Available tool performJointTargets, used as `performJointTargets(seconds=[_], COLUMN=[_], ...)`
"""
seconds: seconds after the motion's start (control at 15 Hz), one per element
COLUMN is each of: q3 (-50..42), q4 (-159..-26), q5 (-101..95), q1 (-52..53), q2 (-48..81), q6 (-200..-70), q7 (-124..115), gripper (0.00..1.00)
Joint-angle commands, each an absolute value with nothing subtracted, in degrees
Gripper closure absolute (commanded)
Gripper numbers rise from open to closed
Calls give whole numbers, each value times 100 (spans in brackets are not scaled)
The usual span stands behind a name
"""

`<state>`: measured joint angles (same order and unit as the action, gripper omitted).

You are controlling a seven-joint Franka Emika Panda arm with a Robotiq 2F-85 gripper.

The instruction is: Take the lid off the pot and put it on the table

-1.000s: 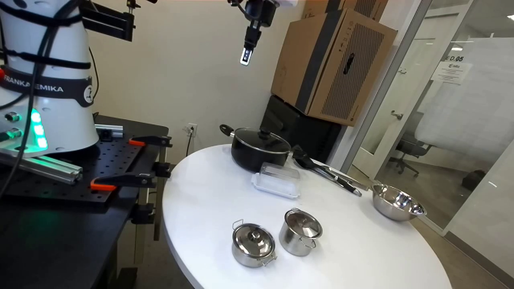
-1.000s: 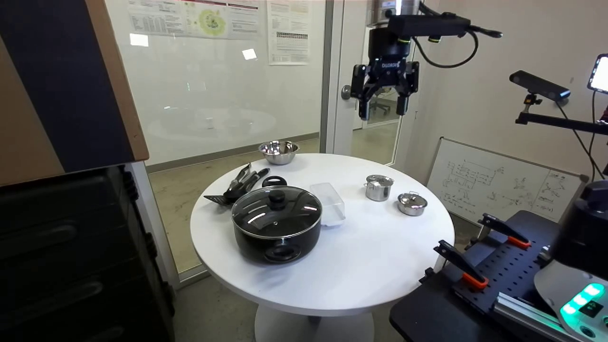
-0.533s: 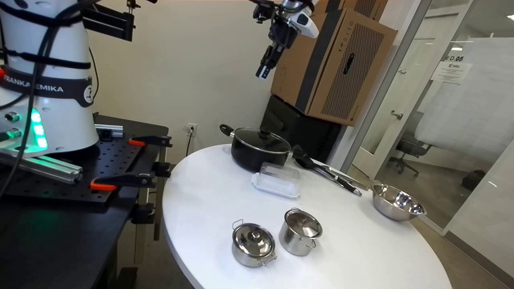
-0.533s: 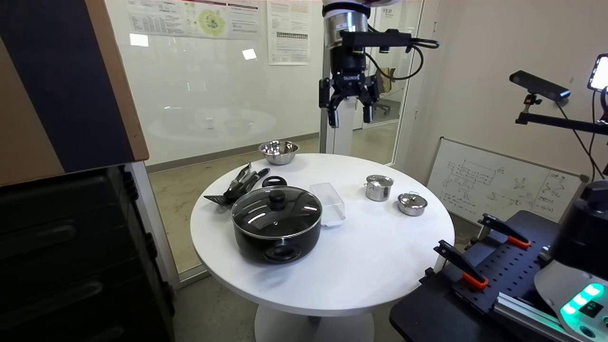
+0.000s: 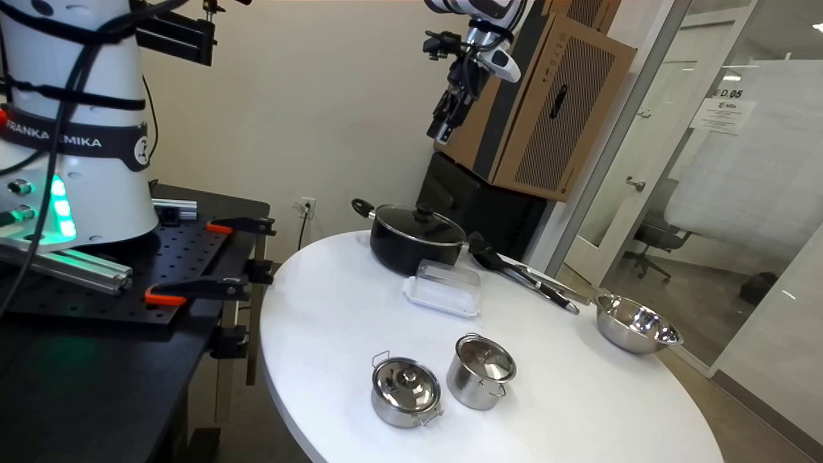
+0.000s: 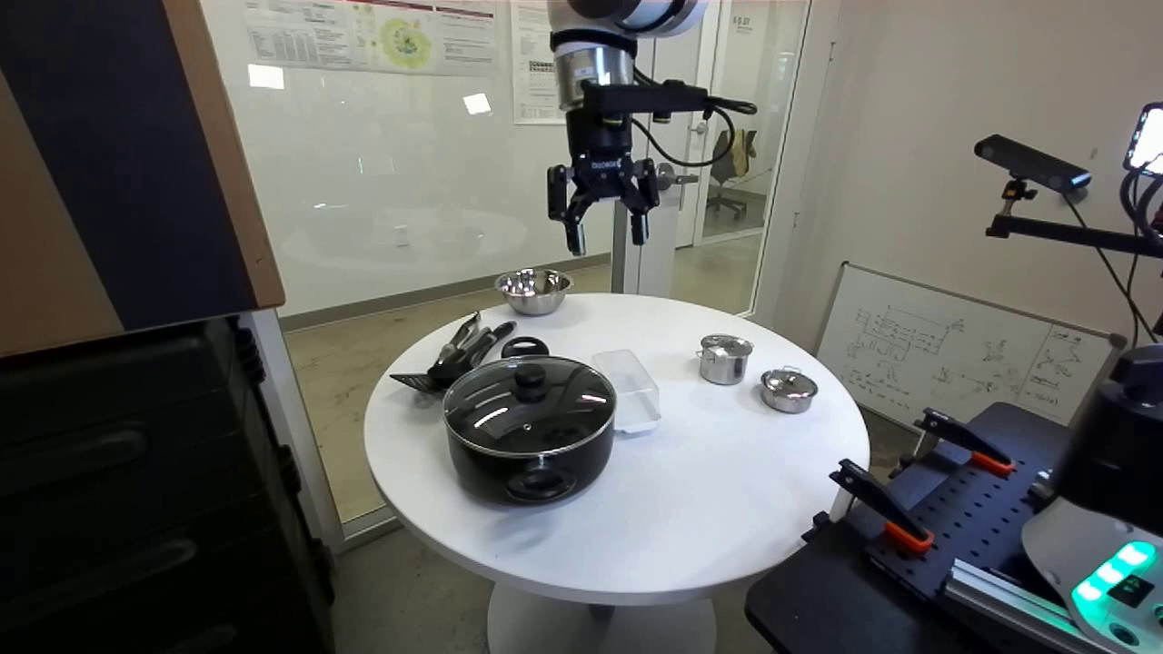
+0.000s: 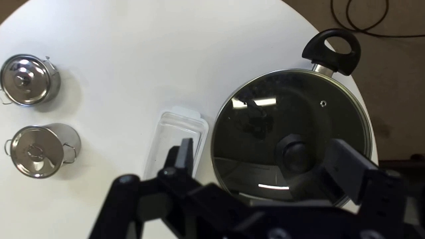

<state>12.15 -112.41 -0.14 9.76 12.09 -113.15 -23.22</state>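
The end effector (image 6: 608,236) is hanging, spread wide, above the surface (image 6: 709,481); the lid (image 6: 530,409) is covering the pot (image 6: 531,465), which is standing beside a clear plastic box (image 6: 629,391).

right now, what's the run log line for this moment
gripper: open, above table | lid: on pot | lid removal: not yet done
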Motion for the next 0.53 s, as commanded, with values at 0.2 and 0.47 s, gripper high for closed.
performJointTargets(seconds=[0.2,0.47], q3=[1056,927], q4=[-10978,-10721], q5=[-955,-946], q1=[1756,1910], q2=[1968,2331], q6=[-11736,-11633], q7=[-3082,-3278], gripper=[0,0])
